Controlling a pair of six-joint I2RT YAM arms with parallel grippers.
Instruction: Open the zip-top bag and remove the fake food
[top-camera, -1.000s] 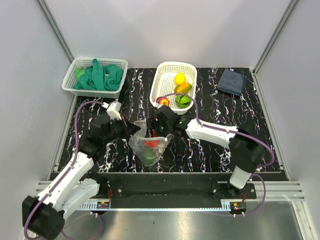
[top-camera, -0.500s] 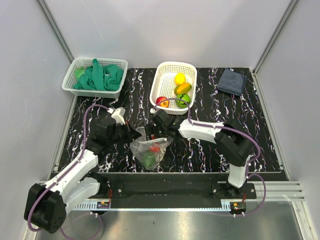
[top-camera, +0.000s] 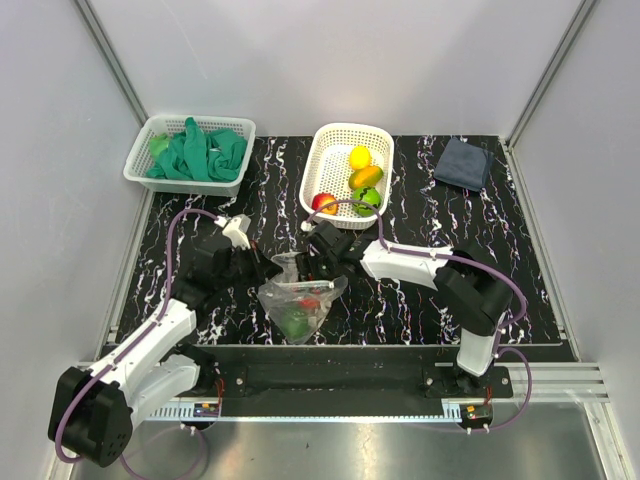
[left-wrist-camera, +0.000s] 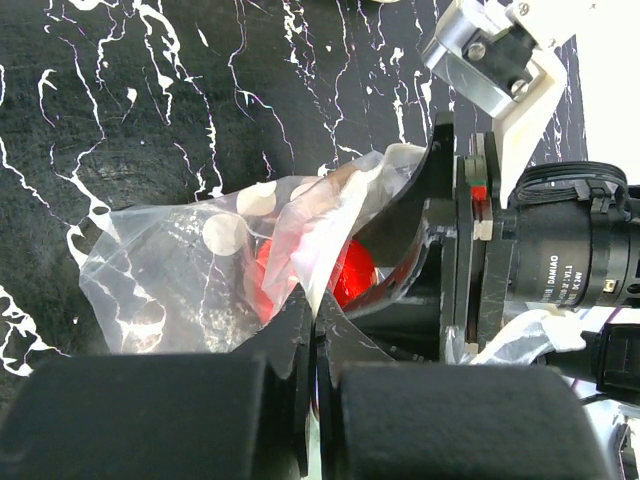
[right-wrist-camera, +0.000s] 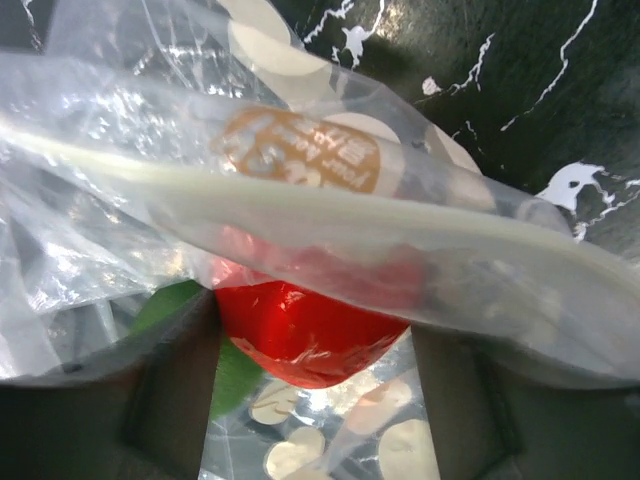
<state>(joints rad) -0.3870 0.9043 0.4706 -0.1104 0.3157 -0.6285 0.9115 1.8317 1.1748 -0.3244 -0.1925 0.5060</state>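
Now L gripper pinches bag

Black marble-look table w/ white veins, plain grey walls, alu. corner posts.

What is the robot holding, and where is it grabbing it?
The left fingers pinch the zip-top bag by a fold of its clear plastic. The right fingers sit either side of the red fake food; grip unclear.

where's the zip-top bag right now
In the top view the zip-top bag lies near the front centre of the table, between the left gripper and the right gripper, just nearer than the white basket.
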